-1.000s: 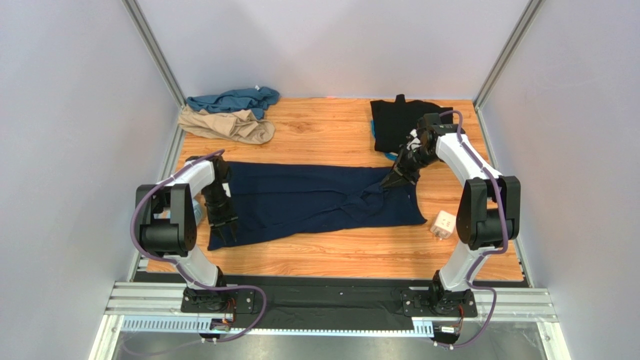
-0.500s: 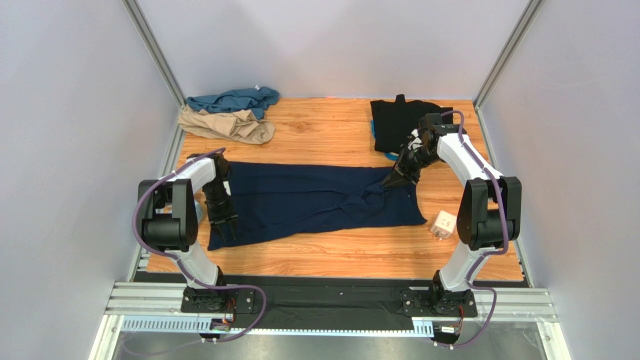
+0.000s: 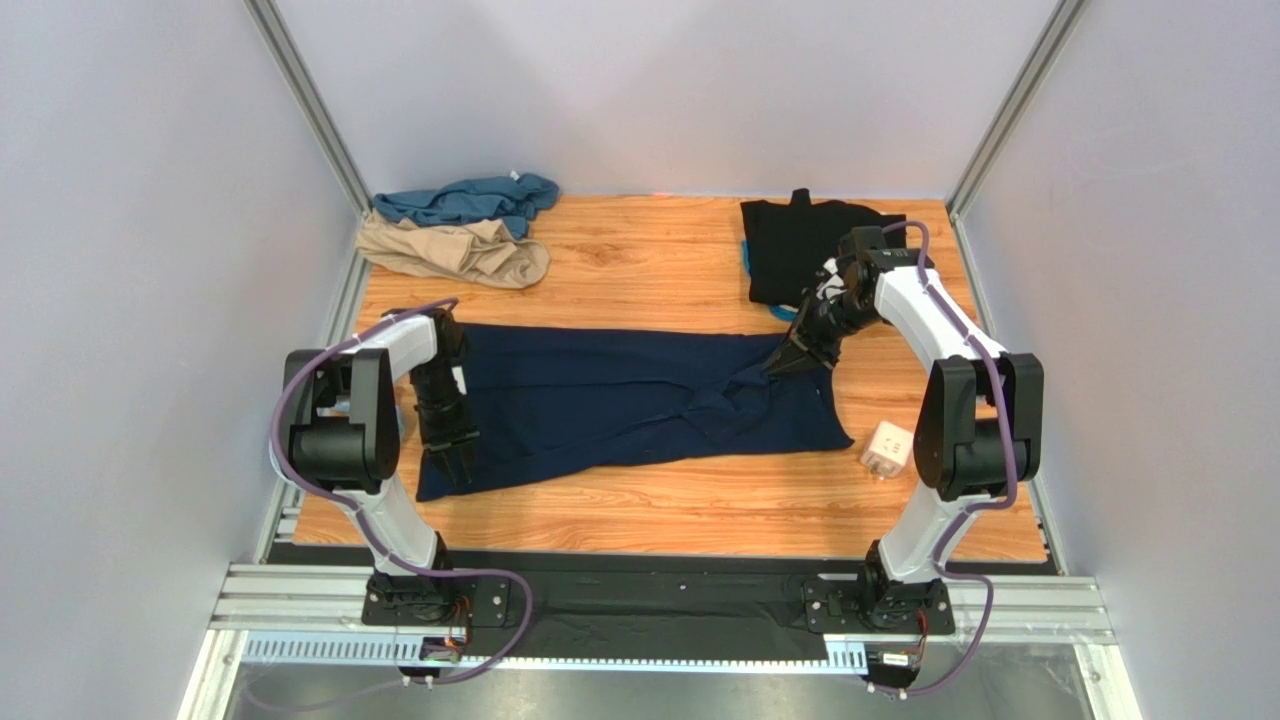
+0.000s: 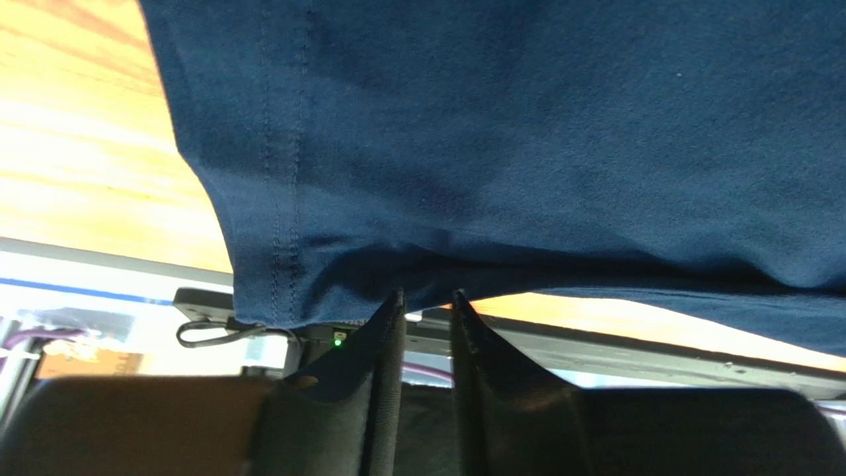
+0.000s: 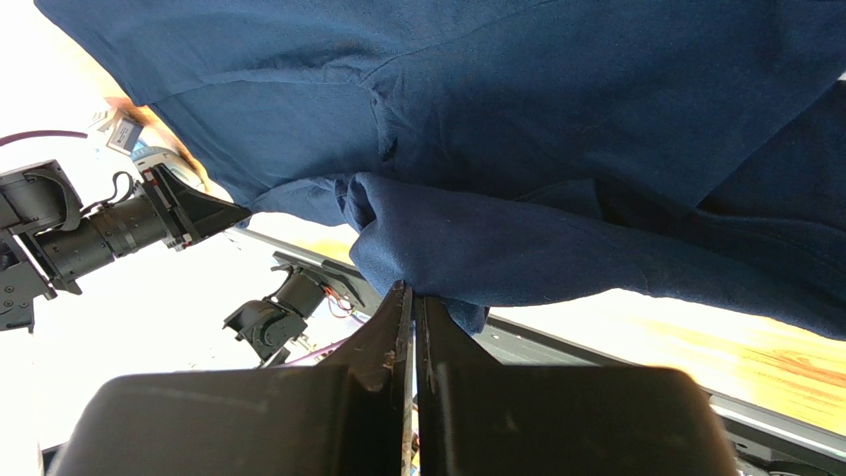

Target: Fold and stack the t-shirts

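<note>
Looks early on: no neat stack anywhere on the worktop (image 3: 661, 278). Mid-fold on the navy t-shirt (image 3: 631, 398), spread lengthwise across the middle, flat at the left, twisted and bunched towards the right. Seems partly done with the black t-shirt (image 3: 789, 240), lying flattish at the far right corner, though hard to call properly folded. Nothing done to the tan t-shirt (image 3: 458, 252) or the teal t-shirt (image 3: 466, 198), crumpled together at the far left corner, teal behind tan. Left to do, on that reading: finish the navy, fold the other two, stack all four.

Left end effector (image 3: 455, 458) (image 4: 425, 296): drawn almost together on the navy hem at the near left corner, a thin gap showing between the fingers, cloth raised off the wood there. Right end effector (image 3: 784, 360) (image 5: 412, 290): pressed tight on a wad of navy cloth near the right end, just in front of the black one.

Beside the navy shirt's right edge, apart from it: a small white cube (image 3: 888, 447), likely in the way of any fold carried that way. Close at hand too, the black t-shirt, easy to snag while lifting.
</note>
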Available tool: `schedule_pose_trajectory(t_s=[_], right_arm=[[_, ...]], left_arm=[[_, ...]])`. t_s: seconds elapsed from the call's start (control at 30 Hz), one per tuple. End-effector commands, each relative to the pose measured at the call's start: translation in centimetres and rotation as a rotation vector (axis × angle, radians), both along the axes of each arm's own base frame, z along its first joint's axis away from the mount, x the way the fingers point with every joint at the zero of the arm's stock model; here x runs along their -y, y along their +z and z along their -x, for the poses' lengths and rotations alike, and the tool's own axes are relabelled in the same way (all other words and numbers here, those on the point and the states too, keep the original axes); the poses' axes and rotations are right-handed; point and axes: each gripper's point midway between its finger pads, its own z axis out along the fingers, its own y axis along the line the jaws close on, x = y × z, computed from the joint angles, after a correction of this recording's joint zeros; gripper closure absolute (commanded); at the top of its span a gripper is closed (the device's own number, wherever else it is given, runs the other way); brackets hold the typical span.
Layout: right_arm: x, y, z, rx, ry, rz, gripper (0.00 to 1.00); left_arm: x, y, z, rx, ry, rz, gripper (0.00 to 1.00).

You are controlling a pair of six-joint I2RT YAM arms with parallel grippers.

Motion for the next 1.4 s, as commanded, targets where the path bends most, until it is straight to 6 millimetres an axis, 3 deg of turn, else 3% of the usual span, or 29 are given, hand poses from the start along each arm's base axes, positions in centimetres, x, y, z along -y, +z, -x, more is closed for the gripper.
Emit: schedule_pose_trajectory(t_s=[0.0,0.17,0.43,0.47,0.57,0.63,0.83,1.1,1.37], right_arm=[[0.0,1.5,-0.4,0.058,-0.009,-0.031,1.00],[0.0,1.5,-0.3,0.059,-0.008,-0.032,1.00],[0.2,1.4,-0.1,0.058,-0.012,-0.029,1.00],[0.2,1.3,-0.1,0.055,-0.012,-0.029,1.00],[0.3,1.4,-0.1,0.061,-0.015,-0.030,1.00],[0.3,1.4,-0.2,0.062,-0.018,-0.031,1.00],[0.1,1.3,-0.3,0.062,-0.026,-0.043,1.00],[-0.1,1.4,-0.4,0.059,-0.028,-0.056,1.00],[-0.2,1.6,-0.7,0.064,-0.028,-0.066,1.00]], left_arm=[[0.3,0.1,-0.9,0.021,-0.012,0.016,0.75],[0.6,-0.3,-0.8,0.013,-0.010,0.033,0.99],[0.9,0.0,-1.2,0.043,-0.013,0.056,1.00],[0.9,0.1,-1.2,0.045,-0.015,0.057,0.97],[0.9,0.3,-1.0,0.038,-0.023,0.064,0.76],[0.9,0.6,-0.7,0.032,-0.027,0.064,0.70],[0.8,1.3,-0.5,0.050,-0.038,0.065,0.69],[2.4,1.7,-0.1,0.074,-0.074,0.139,0.69],[2.7,1.2,0.6,0.035,-0.083,0.150,0.69]])
